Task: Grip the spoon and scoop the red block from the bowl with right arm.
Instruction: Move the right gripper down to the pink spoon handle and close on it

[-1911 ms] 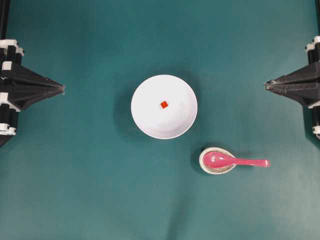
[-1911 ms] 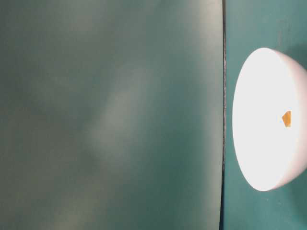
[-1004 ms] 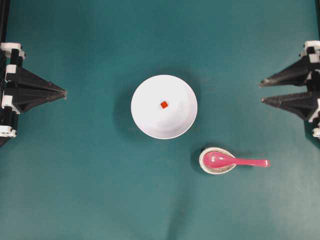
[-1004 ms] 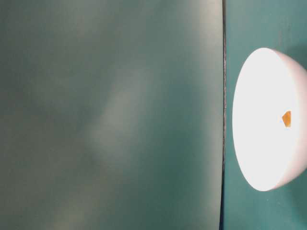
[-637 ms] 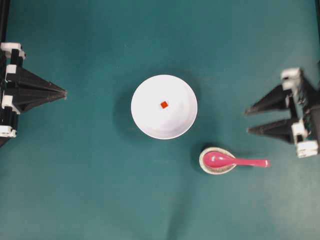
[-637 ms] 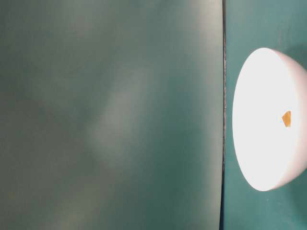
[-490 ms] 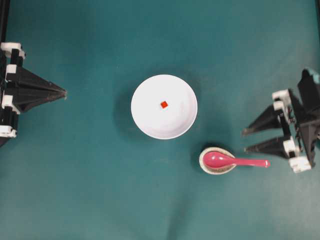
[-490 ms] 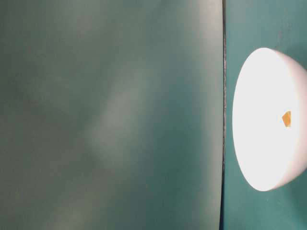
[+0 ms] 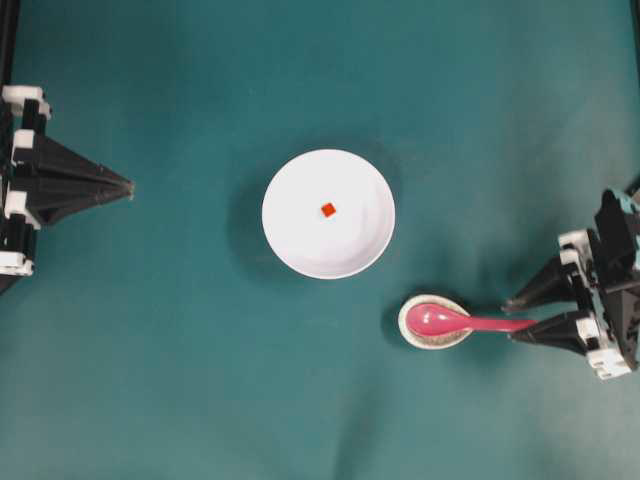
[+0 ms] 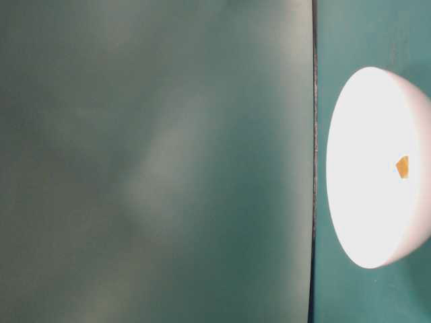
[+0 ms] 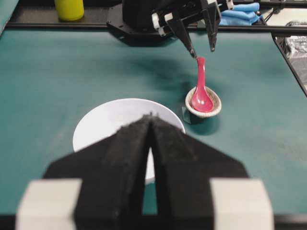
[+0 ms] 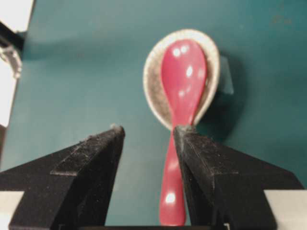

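The right gripper [image 9: 516,318], jaws wide and holding nothing, sits at 3 o'clock of the spoon [image 9: 455,322], its handle end between the 2 fingertips [image 12: 182,136].

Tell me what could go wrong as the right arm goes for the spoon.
The spoon handle sits off-centre in the open right gripper, against one finger, so closing may nudge it aside. Its scoop rests in the small speckled dish, which could tip or drag during lifting.
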{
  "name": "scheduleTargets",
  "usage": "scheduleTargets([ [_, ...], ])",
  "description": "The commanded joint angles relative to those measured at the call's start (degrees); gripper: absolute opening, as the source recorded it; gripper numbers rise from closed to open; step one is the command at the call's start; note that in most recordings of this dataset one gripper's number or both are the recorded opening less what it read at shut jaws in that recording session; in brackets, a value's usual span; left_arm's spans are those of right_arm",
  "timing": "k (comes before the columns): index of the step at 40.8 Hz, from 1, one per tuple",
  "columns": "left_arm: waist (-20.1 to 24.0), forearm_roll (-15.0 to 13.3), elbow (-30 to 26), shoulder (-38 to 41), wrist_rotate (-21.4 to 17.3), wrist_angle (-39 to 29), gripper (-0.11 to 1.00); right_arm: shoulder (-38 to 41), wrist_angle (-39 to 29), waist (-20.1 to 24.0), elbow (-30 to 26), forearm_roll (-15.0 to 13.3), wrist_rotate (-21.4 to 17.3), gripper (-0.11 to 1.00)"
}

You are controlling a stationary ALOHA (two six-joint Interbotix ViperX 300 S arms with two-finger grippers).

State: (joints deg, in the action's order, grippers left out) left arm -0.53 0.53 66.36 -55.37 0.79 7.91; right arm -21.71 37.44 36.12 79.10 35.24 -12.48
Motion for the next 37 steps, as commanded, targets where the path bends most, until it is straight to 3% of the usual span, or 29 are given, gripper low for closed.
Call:
scheduleTargets([
  [1,-0.09,0.09,-1.41,0.44,0.18,-0.09,0.0,0.35,0.97,2.29,-0.7,1.23,-0.09,0.54],
  [18,-0.09,0.09,-1.41,0.53,1.41,-0.26,0.0,6.59,2.2,3.25,-1.67,1.85,1.32,0.54],
  [37,-0.09,0.09,-1.41,0.7,1.49,-0.26,0.0,8.09,2.29,0.7,-2.02,3.34,9.93,0.53],
])
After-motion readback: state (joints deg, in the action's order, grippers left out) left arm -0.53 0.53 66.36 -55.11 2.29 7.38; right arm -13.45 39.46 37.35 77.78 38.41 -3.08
